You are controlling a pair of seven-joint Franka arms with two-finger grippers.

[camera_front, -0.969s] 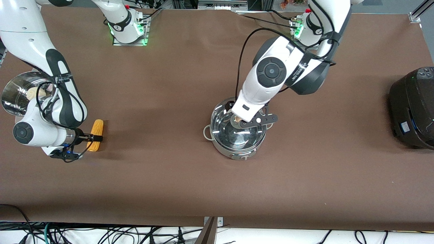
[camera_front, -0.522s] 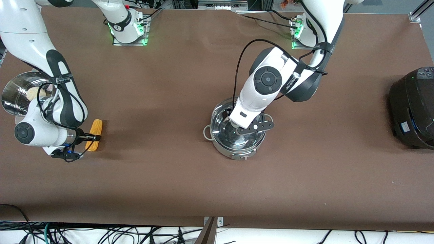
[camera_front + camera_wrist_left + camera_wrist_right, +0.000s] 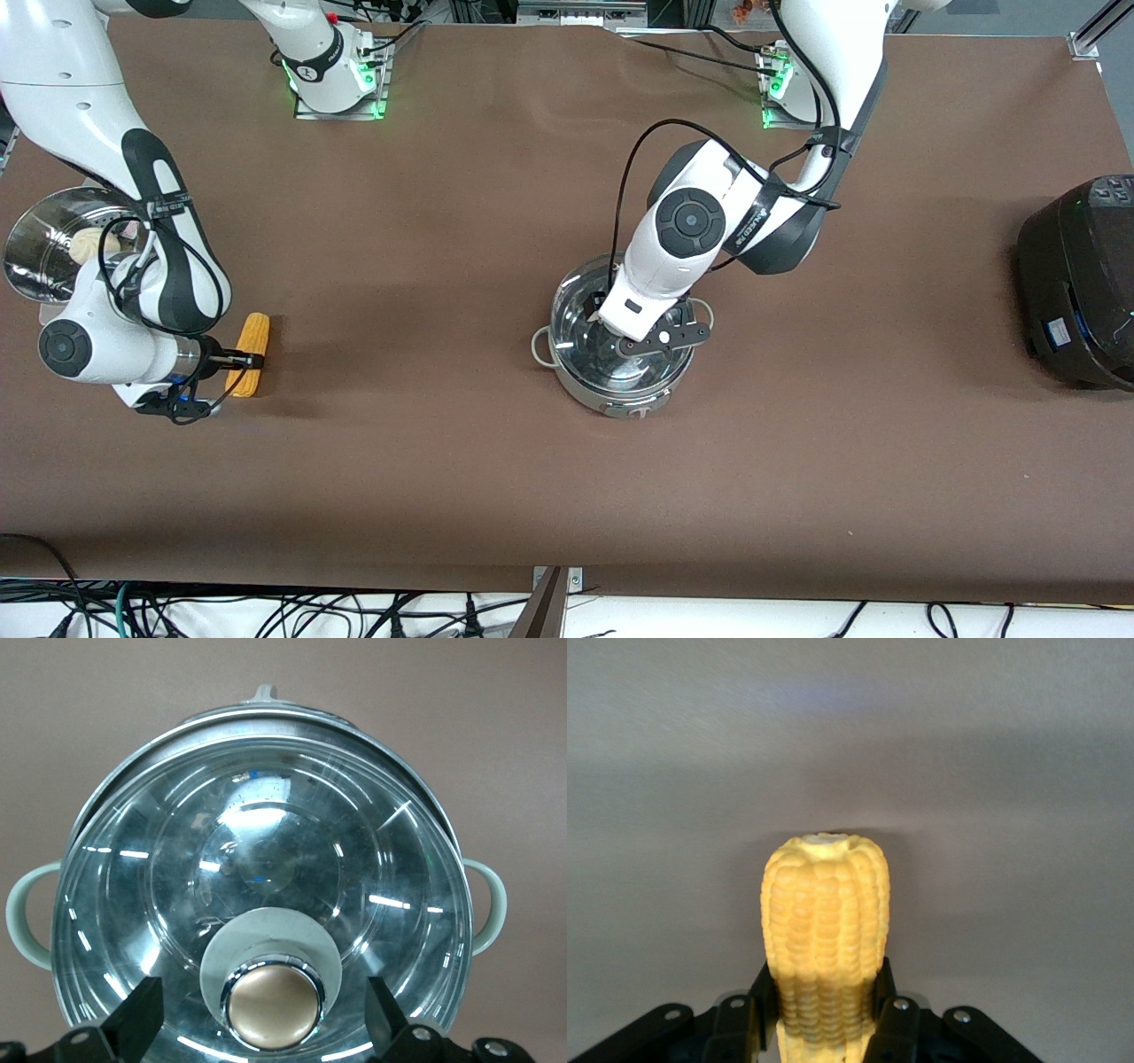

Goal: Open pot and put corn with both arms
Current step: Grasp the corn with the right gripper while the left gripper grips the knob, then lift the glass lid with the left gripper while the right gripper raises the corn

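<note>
Right, my right claw (image 3: 824, 1019) pinches the corn (image 3: 247, 354) on the worktop (image 3: 443, 487) near the right arm's edge, my left claw (image 3: 261, 1028) gapes around the mid-worktop pot's (image 3: 620, 341) lid knob (image 3: 270, 1005), and an off-centre squeeze could slip.

White arms (image 3: 84, 97), black joints, looped black cables, black claws

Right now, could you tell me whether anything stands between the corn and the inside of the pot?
Yes: the glass lid is on the pot, covering its opening. The left gripper is over the lid's knob, jaws open. The right gripper has the corn clamped.
</note>
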